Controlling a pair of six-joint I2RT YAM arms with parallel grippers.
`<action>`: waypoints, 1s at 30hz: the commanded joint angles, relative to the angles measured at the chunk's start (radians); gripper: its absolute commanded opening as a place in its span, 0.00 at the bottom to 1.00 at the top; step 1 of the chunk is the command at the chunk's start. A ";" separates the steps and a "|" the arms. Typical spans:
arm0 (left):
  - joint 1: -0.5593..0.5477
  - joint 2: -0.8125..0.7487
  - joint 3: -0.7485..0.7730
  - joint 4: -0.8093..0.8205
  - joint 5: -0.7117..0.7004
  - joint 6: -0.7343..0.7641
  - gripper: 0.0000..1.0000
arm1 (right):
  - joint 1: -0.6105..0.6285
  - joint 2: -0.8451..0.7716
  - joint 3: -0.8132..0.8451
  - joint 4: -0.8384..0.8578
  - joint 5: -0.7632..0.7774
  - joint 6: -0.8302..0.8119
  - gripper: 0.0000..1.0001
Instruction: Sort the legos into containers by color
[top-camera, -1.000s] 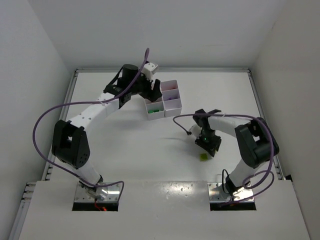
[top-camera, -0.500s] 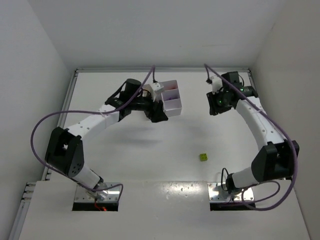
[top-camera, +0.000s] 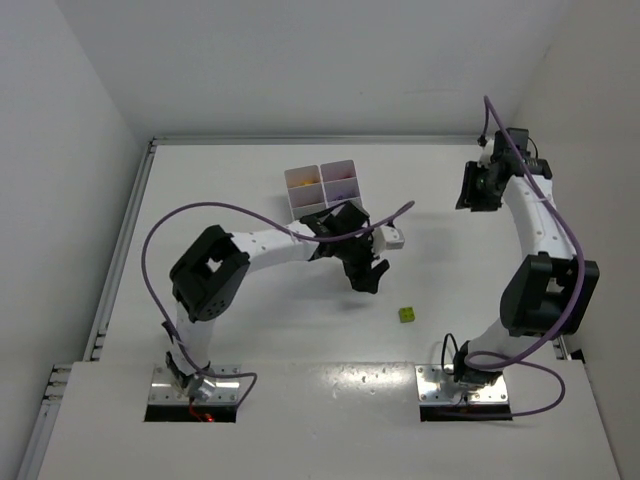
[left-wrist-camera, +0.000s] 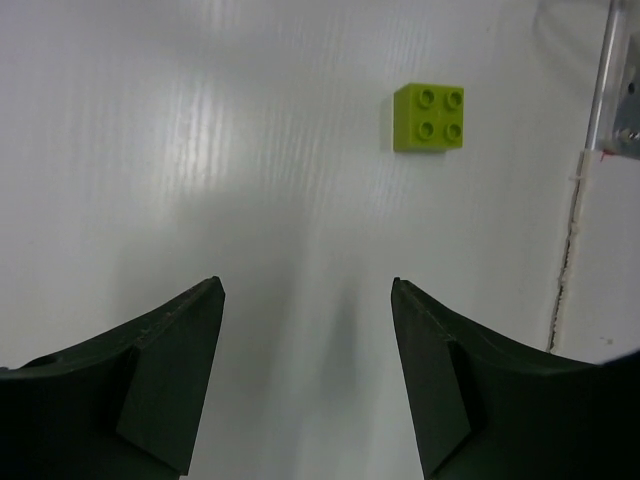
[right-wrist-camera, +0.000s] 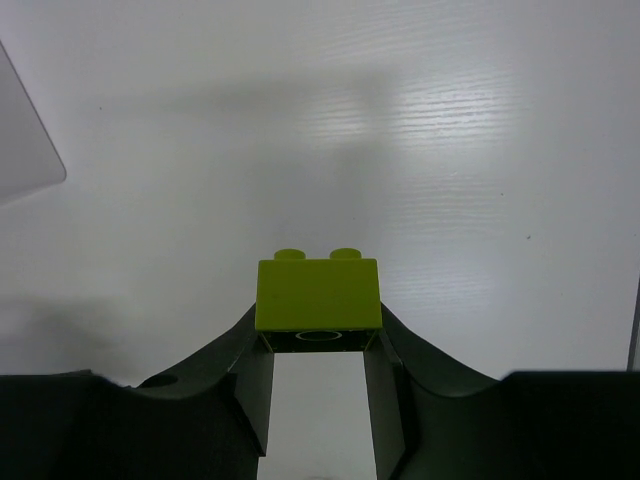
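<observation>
A lime lego (top-camera: 407, 314) lies alone on the white table, right of centre; in the left wrist view it (left-wrist-camera: 429, 117) is ahead and to the right of my fingers. My left gripper (top-camera: 367, 277) hangs open and empty above the table, up-left of that brick (left-wrist-camera: 305, 286). My right gripper (top-camera: 473, 190) is raised at the back right, shut on a second lime lego (right-wrist-camera: 318, 293) held between its fingers (right-wrist-camera: 250, 385). The white divided tray (top-camera: 322, 176) stands at the back centre with small coloured pieces inside; the left arm hides its near part.
The table's near edge (left-wrist-camera: 610, 80) runs just in front of the loose lime brick. White walls close in the table on the left, back and right. A pale rounded corner (right-wrist-camera: 25, 150) shows at the right wrist view's left edge.
The left gripper swung from the tray down to the table's centre near the loose lime brick. The right gripper rose from the table to the back right. The loose brick stayed put.
</observation>
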 joint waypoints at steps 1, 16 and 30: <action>-0.076 0.021 0.034 -0.017 -0.024 0.089 0.73 | -0.021 -0.030 0.042 0.016 -0.025 0.025 0.00; -0.195 0.182 0.116 0.004 -0.031 0.112 0.79 | -0.080 -0.050 0.022 0.007 -0.067 0.006 0.00; -0.244 0.274 0.242 0.032 0.008 0.062 0.72 | -0.089 -0.043 0.080 -0.033 -0.049 -0.025 0.00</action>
